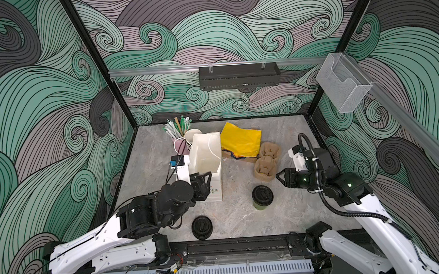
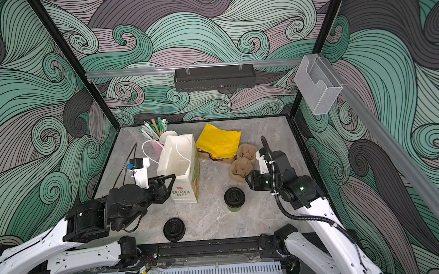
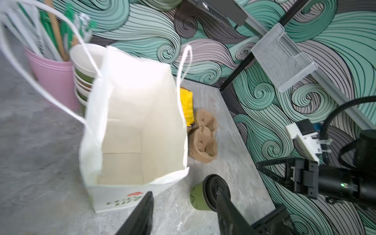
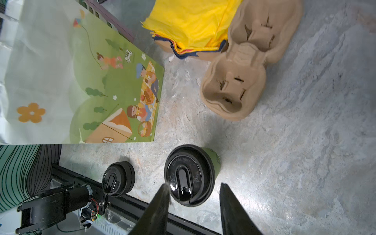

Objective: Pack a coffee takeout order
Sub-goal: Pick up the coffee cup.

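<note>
Grey marbled tabletop (image 1: 235, 221) sits boxed by walls (image 1: 205, 25) of teal and mauve swirls. We see a white paper bag (image 1: 206, 165) standing upright, its mouth open and its string handles loose. Right of it stands an olive-green cup (image 1: 262, 196) under a glossy black lid, with bare table all round. A stack of black lids (image 1: 201, 227) sits near the front edge. Creased yellow napkins (image 1: 241, 140) and moulded brown pulp carriers (image 1: 266, 163) lie behind. Our left gripper (image 3: 184, 195) is spread and empty beside the bag. Our right gripper (image 4: 194, 185) is spread and empty near the carriers.
</note>
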{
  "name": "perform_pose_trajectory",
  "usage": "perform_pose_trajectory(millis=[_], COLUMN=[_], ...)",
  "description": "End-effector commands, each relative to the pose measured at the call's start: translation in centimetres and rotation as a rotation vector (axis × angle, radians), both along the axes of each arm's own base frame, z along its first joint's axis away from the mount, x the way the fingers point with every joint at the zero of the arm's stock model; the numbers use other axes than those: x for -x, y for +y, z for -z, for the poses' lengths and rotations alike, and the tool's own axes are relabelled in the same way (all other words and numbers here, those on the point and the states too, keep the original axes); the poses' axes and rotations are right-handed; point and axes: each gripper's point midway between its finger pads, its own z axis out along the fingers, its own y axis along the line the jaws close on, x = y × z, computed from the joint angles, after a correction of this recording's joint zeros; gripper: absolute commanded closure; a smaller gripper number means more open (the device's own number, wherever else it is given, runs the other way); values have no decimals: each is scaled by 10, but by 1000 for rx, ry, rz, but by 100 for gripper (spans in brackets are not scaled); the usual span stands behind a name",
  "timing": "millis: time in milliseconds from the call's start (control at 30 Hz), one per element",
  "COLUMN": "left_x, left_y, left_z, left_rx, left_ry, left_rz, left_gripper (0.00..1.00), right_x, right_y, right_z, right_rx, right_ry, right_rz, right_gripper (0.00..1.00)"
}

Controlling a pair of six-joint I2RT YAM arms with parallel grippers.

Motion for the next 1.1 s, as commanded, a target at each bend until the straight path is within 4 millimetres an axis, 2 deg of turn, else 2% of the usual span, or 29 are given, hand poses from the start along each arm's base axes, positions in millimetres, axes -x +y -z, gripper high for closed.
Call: perform_pose_trajectory(millis=[0,100,233,367,500,600,733,933,1067], left_x=[-14,-21,-31,-43,-53,-58,-69,-108,-143], left_y=[41,53,66,78,82,98,123,134,148], left_z=[-35,-65,-96,-104,-101,-102,-102,-73,-55], left_rx=[-36,-80,-91,-75,-18,-27,-128,-89,-7], left_ry=[-128,-182,-195,-142,-69,5,108,337,404], left_rz=[-181,-240,-323,-418,-481,-523,-533,-419,-416], left_gripper=[47,45,45,45,45,46,45,45,47], right_x=[-23,-33,-42,-52,-65,-79,-97,-123,-133], right_y=[0,5,4,5,8,13,18,29,34], right_z=[-8,-13,-32,-49,-54,-60,-61,-57,-56], right_rx=[40,33,24,38,70,74,76,46,24], right_ry=[-42,-16,-18,-45,-31,-31,-14,35,58], right_rz=[16,18,59,59,47,50,74,126,151], right_gripper=[57,57,55,53,52,51,52,53,53])
